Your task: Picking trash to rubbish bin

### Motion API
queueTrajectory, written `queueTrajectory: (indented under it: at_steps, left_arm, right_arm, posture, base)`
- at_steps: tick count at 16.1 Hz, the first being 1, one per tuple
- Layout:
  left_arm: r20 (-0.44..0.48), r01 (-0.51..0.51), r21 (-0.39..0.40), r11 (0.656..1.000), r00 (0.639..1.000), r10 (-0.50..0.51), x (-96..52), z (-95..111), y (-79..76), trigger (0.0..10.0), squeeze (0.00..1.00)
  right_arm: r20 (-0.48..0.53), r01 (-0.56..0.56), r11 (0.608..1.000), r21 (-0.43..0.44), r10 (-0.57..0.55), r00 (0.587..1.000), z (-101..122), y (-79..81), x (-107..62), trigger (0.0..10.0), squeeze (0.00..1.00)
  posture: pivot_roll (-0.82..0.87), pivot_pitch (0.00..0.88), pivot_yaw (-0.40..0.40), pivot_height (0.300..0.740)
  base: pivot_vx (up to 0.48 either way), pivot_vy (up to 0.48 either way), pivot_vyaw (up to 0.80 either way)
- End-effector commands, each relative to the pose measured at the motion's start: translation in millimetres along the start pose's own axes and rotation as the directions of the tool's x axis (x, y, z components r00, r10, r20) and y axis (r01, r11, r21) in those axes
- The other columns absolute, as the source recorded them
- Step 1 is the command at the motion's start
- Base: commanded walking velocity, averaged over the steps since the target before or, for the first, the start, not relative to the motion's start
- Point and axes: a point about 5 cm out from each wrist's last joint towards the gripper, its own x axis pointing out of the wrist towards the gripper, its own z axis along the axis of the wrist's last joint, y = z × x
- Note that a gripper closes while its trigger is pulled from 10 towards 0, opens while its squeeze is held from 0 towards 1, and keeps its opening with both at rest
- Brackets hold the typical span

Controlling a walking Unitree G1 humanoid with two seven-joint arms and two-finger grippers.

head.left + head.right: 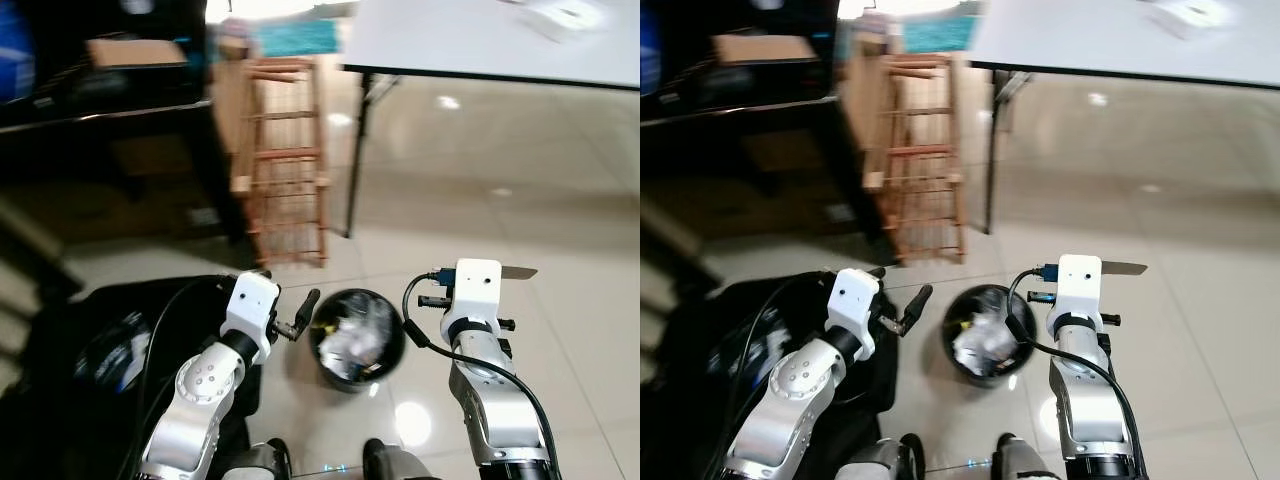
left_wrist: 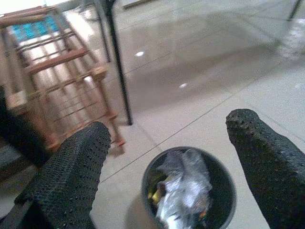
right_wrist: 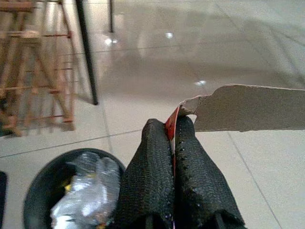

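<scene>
A round black rubbish bin [image 1: 357,338] stands on the tiled floor between my two arms, with crumpled silvery and white trash [image 2: 183,191] in it. My left gripper [image 1: 292,303] hovers just left of the bin's rim, open and holding nothing; the left wrist view looks down into the bin [image 2: 188,188] between its fingers. My right gripper [image 3: 174,126] is to the right of the bin and above floor level. It is shut on a flat torn piece of cardboard [image 3: 248,109] with a red edge, which sticks out to the right [image 1: 518,272].
A wooden rack [image 1: 285,160] stands behind the bin, next to the black leg [image 1: 355,150] of a white table [image 1: 480,40]. A black bag [image 1: 90,350] with cables lies on the floor at my left. Dark furniture [image 1: 100,110] fills the back left. Bare tiles [image 1: 560,200] extend to the right.
</scene>
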Motion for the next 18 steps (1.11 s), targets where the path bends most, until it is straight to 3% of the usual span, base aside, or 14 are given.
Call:
queueTrajectory:
  at_steps: [1, 8, 18]
  left_arm:
    - [-0.014, -0.002, 0.006, 1.0, 1.0, 0.002, -1.7, -4.8, -1.8, 10.0, 0.0]
    - [0.004, 0.032, -0.009, 0.999, 0.999, -0.032, 0.3, -4.0, -8.4, 10.0, 0.0]
    - [0.027, 0.096, -0.009, 0.995, 0.995, -0.096, -1.0, -2.7, -14.1, 10.0, 0.0]
  right_arm:
    - [-0.017, 0.003, 1.0, 0.002, -0.003, 1.0, -5.3, -1.5, -2.0, 10.0, 0.0]
    - [-0.021, -0.007, 1.0, -0.012, 0.007, 1.0, -7.1, -4.6, -1.6, 10.0, 0.0]
    - [-0.011, -0.037, 0.999, -0.01, 0.037, 0.999, -5.7, 2.2, -1.3, 10.0, 0.0]
  posture:
    - [0.05, 0.207, 0.033, 0.74]
    - [0.04, 0.205, 0.024, 0.74]
    - [0.05, 0.191, 0.027, 0.74]
  base:
    - [0.0, 0.0, -0.77]
    - [0.0, 0.0, -0.72]
    - [0.0, 0.0, 0.0]
